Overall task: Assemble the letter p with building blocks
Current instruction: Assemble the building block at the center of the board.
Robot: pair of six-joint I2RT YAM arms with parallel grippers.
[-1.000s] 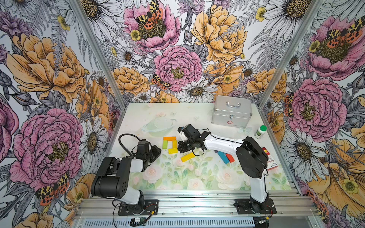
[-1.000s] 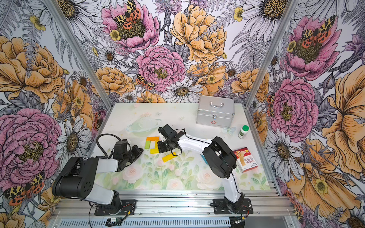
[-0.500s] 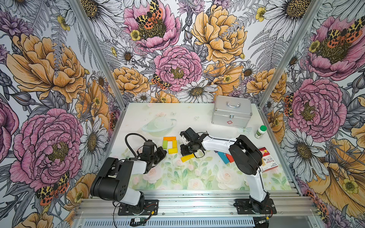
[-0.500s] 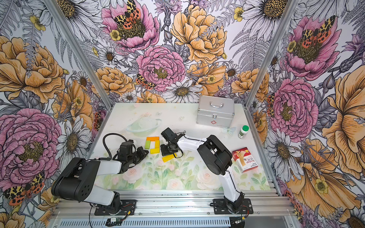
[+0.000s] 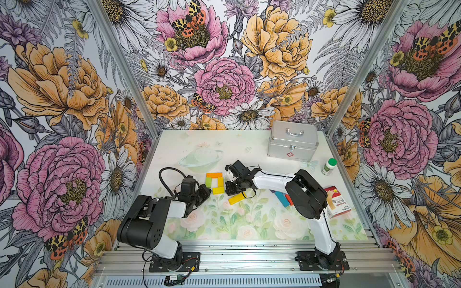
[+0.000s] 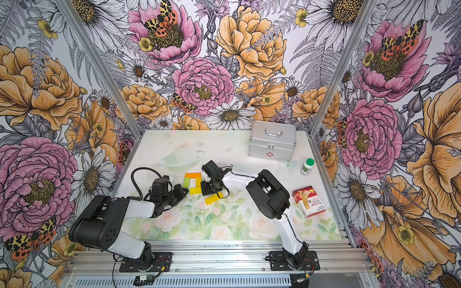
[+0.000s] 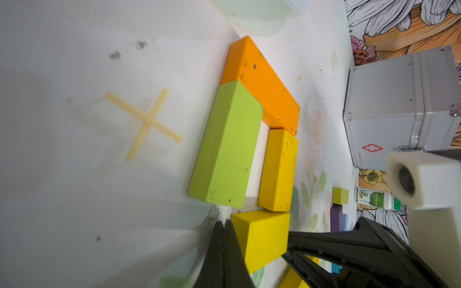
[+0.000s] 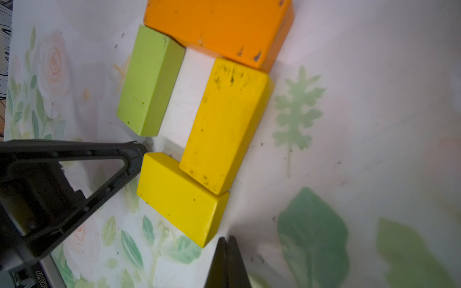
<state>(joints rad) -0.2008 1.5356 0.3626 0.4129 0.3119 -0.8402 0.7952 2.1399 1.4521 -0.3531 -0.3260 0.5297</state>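
Since a second earlier, the left hand (image 5: 207, 193) had advanced across the table (image 5: 249, 224) toward the orange block (image 5: 214, 175), and the right hand (image 5: 227, 190) had come down on the opposite side; the blocks had not visibly shifted. Both hands were pinched shut and held nothing.

Nearest, well short of the orange block, a loose yellow block (image 5: 237, 198) lay askew, with blue, red and purple blocks (image 5: 283, 199) toward the right arm's side, partly hidden by that arm. Closer to the orange block lay the bright yellow block (image 7: 262, 237), flat and crosswise, with the left hand at one end and the right hand just off the other. Beyond it, the green block (image 7: 228, 144) and an amber block (image 7: 278, 169) ran side by side with a bare strip between them, both butting the orange block, which capped them.

By this reading, the loop of the P was nearly closed and was being squared by nudging; a small gap remained at the green block's corner. The stem was not yet laid.

Farthest, beyond the orange block, stood a silver case (image 5: 293, 143).
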